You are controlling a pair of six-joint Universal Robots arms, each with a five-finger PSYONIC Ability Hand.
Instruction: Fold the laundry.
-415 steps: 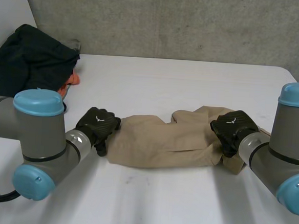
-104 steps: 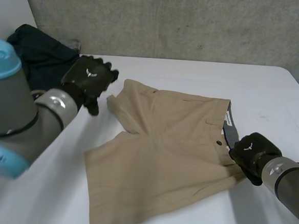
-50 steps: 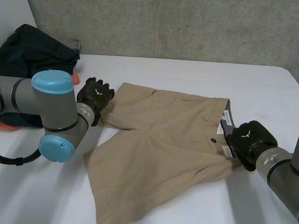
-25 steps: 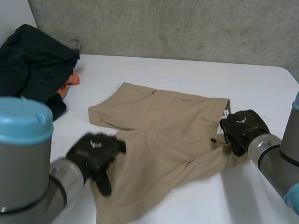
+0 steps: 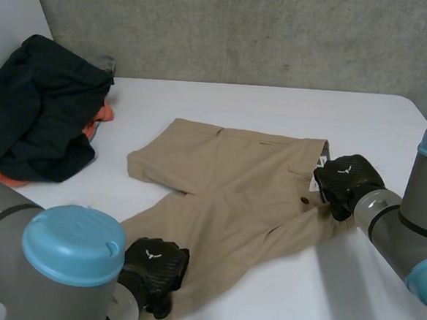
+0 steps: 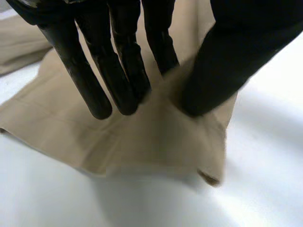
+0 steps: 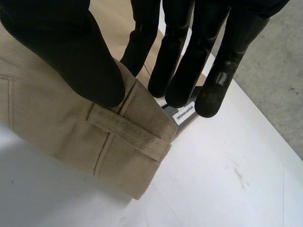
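Both sets of fingers (image 6: 90, 80) pinch shorts (image 5: 234, 183) — left hand (image 5: 151, 264) now at near leg hem (image 6: 142, 163), right hand (image 5: 345, 181) still at waistband (image 7: 130, 135)

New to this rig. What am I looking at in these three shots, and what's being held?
It is a two-armed robot at a white table, folding laundry. The wide picture comes from a head camera looking down between the arms. The two close-ups come from a camera on each wrist, looking along that hand's palm. Tan shorts lie spread on the table, and a heap of dark clothes sits at the far left. The left hand pinches the near leg's hem between fingers and thumb. The right hand pinches the waistband end the same way.
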